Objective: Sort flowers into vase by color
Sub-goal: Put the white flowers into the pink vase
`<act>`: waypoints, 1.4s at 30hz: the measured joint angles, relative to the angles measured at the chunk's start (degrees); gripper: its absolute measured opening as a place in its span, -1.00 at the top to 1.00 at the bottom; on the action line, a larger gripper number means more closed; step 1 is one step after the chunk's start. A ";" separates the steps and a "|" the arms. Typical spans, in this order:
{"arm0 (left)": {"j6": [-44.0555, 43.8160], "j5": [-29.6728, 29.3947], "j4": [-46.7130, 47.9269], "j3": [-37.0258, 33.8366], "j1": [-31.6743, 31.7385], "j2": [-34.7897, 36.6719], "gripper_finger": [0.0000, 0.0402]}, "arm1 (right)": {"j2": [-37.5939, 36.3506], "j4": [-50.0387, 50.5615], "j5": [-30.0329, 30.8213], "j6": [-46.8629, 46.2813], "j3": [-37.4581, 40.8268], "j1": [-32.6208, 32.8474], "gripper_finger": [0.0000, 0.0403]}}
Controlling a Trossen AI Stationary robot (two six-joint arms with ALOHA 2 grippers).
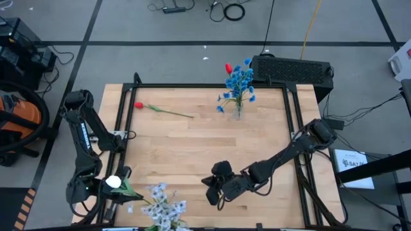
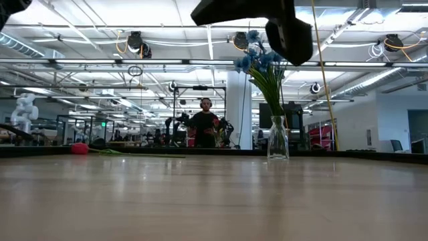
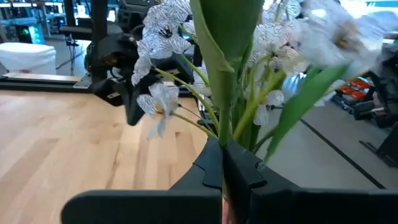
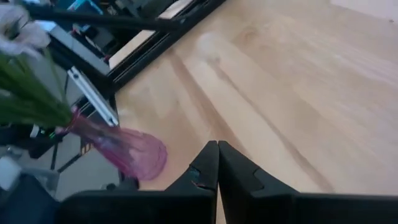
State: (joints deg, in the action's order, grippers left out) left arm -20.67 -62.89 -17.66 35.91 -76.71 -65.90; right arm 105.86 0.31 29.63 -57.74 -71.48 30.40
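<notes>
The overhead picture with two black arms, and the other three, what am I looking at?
These are two robot arms at a wooden table. One camera looks straight down, one sits level with the tabletop, and one rides on each wrist. On the table stands a clear vase of blue flowers, with a red flower lying loose nearby. At the near edge, pale flowers stand in a pink vase. The left gripper appears to pinch the stem of a white-bud flower beside them. The right gripper hovers over the wood, shut and empty.
</notes>
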 joint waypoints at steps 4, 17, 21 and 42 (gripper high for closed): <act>0.70 -0.40 0.10 1.00 0.78 -0.01 1.00 | 0.00 0.01 -4.39 -0.12 0.00 0.99 1.00; 4.48 -0.77 0.15 2.52 1.00 0.01 1.00 | 18.62 6.67 -2.99 2.68 -14.75 9.23 1.00; 4.46 -0.79 -0.25 2.52 1.00 0.01 1.00 | 26.24 6.32 1.25 6.80 -24.65 8.26 1.00; 2.97 -0.79 -1.12 2.52 1.00 0.01 1.00 | 35.89 -7.97 3.41 38.21 -37.20 3.35 0.21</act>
State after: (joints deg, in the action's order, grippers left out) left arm -17.70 -63.68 -18.79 38.44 -75.70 -65.89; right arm 141.75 -7.66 33.04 -19.53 -108.68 33.75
